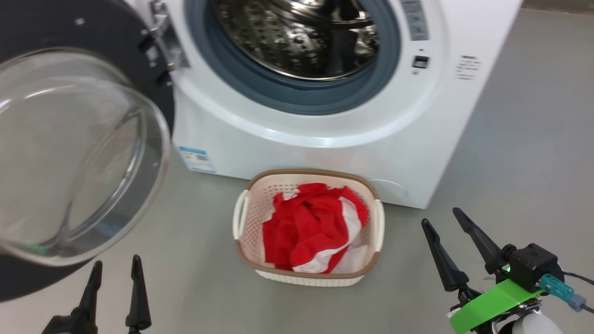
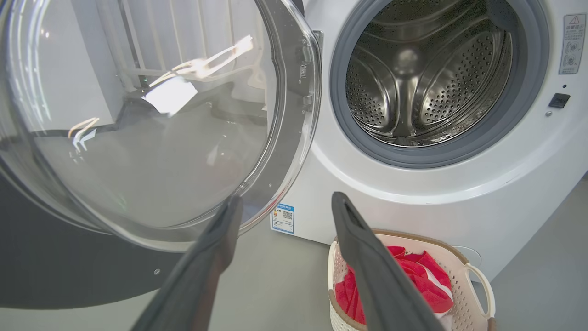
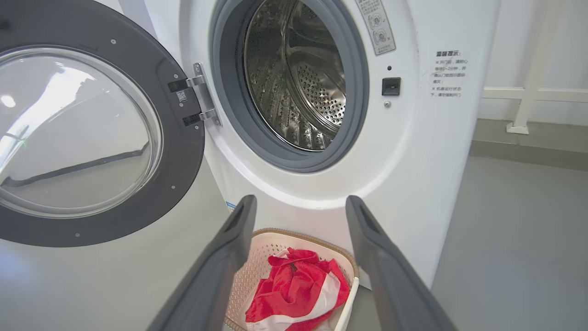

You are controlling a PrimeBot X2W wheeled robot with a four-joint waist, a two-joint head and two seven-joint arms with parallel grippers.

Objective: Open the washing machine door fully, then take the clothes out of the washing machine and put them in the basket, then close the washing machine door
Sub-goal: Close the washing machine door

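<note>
While the washing machine door (image 1: 69, 153) stands wide open on its hinge at the robot's left, with its bulging glass window facing out toward the head camera, the washing machine (image 1: 325, 153) shows its grey gasket (image 1: 297, 99) and the perforated steel drum (image 1: 297, 37) behind it. A small blue label (image 1: 197, 159) sits low on the white front, beside the door's rim. The basket (image 1: 306, 172) rests on the grey floor (image 1: 185, 260) just in front of the machine, below the round opening. The clothes (image 1: 311, 227) lie crumpled inside the basket, red with white stripes, heaped to about the height of its brown rim. The left gripper (image 1: 116, 261) hovers at the lower left with its two dark fingers spread and nothing between them. In the left wrist view one fingertip overlaps the lower edge of the door's glass, and I cannot tell whether it touches. The right gripper (image 1: 440, 215) hangs at the lower right, released and empty, to the right of the basket and apart from it, with a strip of green tape (image 1: 492, 301) across its wrist
</note>
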